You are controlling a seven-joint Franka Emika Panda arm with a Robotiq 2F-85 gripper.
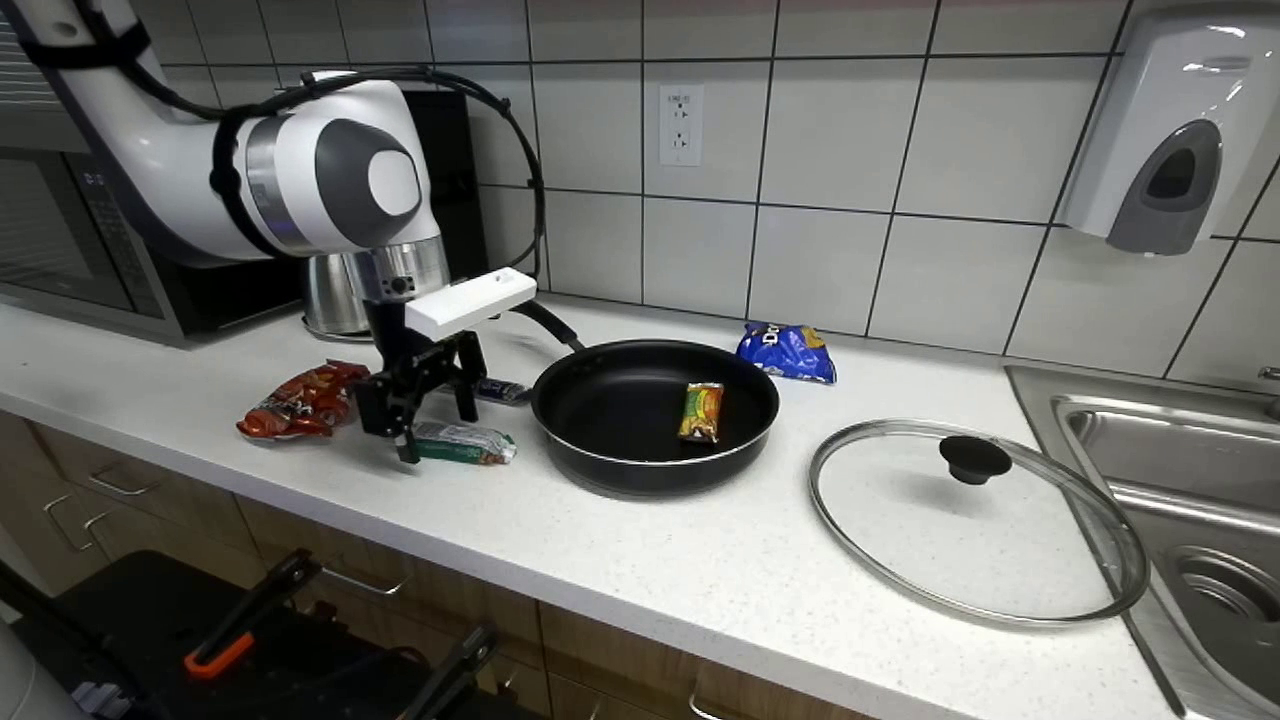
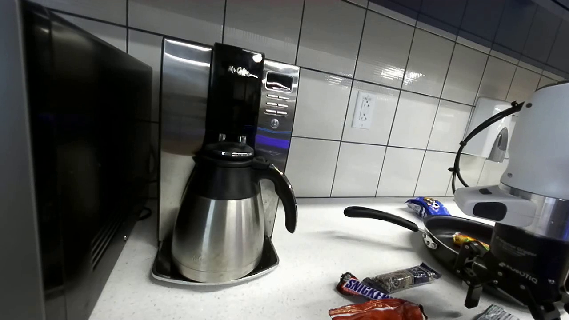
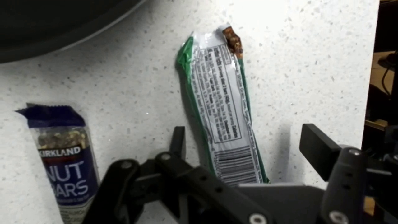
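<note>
The claw is hanging over the surface with its fingers standing wide apart. Between them in the wrist view, a green-and-silver snack wrapper is lying flat on the surface, with gaps showing on both sides. Its silver back is carrying a nutrition panel where "Serving size 2 bars" and "Calories" are showing, an edge line mentioning "Whole Grain Oats", and a barcode at the end nearest the claw's base; most of the print is running too small to read. Beside it, a nut bar is displaying "KIRKLAND" and "NUT BARS" on dark blue, some first letters partly turning out of sight. In an exterior view, a Snickers bar is lying by that nut bar, its name reading "SNICKE" before disappearing behind a red bag. A black frying pan is standing near the wrapper, with a yellow-and-red packet lying inside, its lettering being too small to make out. Behind the pan, a blue bag is showing "Do". A glass lid is reaching over the edge of the sink. A coffee maker is bearing "Mr. Coffee", and "ROBOTIQ" is showing on the claw's black body.
</note>
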